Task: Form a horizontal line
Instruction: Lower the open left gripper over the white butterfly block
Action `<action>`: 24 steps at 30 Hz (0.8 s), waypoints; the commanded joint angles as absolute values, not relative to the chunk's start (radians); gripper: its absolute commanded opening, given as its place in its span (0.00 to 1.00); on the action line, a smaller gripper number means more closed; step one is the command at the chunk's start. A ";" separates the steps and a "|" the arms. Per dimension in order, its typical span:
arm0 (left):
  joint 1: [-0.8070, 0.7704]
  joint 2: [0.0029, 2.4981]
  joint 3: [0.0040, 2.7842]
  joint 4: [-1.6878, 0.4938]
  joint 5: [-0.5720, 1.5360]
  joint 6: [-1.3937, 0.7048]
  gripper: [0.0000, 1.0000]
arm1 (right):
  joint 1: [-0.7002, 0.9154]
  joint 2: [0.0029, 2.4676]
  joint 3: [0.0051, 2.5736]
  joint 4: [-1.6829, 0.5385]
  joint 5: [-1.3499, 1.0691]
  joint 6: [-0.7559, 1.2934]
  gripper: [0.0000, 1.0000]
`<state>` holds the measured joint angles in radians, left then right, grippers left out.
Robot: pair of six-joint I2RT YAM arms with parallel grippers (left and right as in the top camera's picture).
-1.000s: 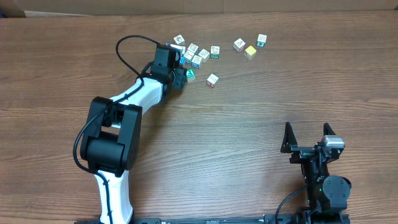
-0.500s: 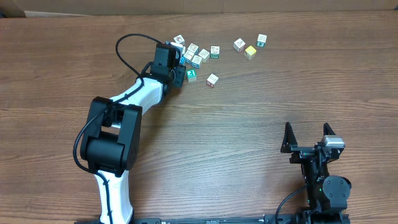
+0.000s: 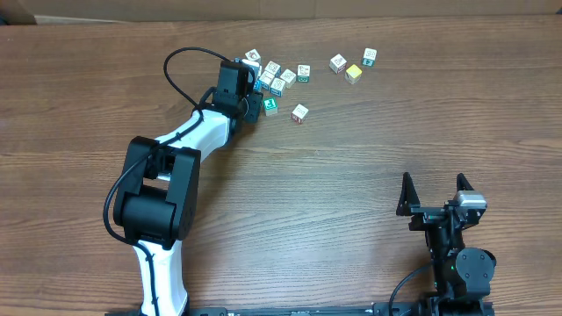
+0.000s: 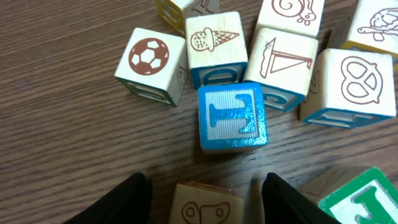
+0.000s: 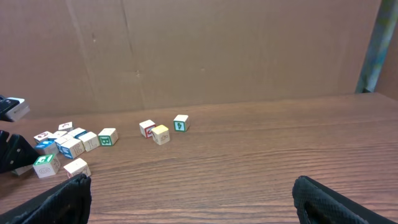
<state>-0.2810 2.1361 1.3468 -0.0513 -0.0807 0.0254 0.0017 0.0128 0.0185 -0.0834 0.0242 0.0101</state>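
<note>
Small white-edged picture cubes lie in a loose clump (image 3: 277,77) at the back of the table; no straight horizontal line of them shows. My left gripper (image 3: 252,105) (image 4: 205,199) hangs low at the clump's near edge, open. A cube with a brown drawing (image 4: 205,208) sits between its fingers, with a narrow gap on each side. Just ahead lies a blue-faced T cube (image 4: 232,116), and a green cube (image 3: 270,104) (image 4: 360,202) lies to the right. My right gripper (image 3: 435,195) (image 5: 193,199) stands wide open over bare wood at the front right.
A lone cube (image 3: 300,113) lies right of the green one. A yellow-faced cube (image 3: 353,73) and two other cubes (image 3: 338,63) (image 3: 370,57) sit further right. Soccer-ball (image 4: 149,59), ice-cream (image 4: 213,40), sailboat (image 4: 284,56) and pretzel (image 4: 354,81) cubes crowd ahead. A cardboard wall (image 5: 186,50) backs the table.
The left gripper's jaws have narrowed round the cube between them, and the green cube has shifted slightly right. The right arm has not moved.
</note>
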 commanded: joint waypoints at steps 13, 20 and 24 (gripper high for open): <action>-0.280 2.141 1.348 -0.057 -0.052 0.022 0.78 | 0.006 0.003 0.008 -0.082 0.020 0.006 1.00; -0.280 2.141 1.348 -0.056 -0.059 0.022 0.46 | 0.006 0.003 0.008 -0.082 0.020 0.006 1.00; -0.280 2.141 1.348 -0.055 -0.059 0.022 0.40 | 0.006 0.003 0.008 -0.082 0.020 0.006 1.00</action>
<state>-0.2810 2.1361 1.3468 -0.0563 -0.0605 0.0250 0.0017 0.0128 0.0185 -0.0837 0.0246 0.0105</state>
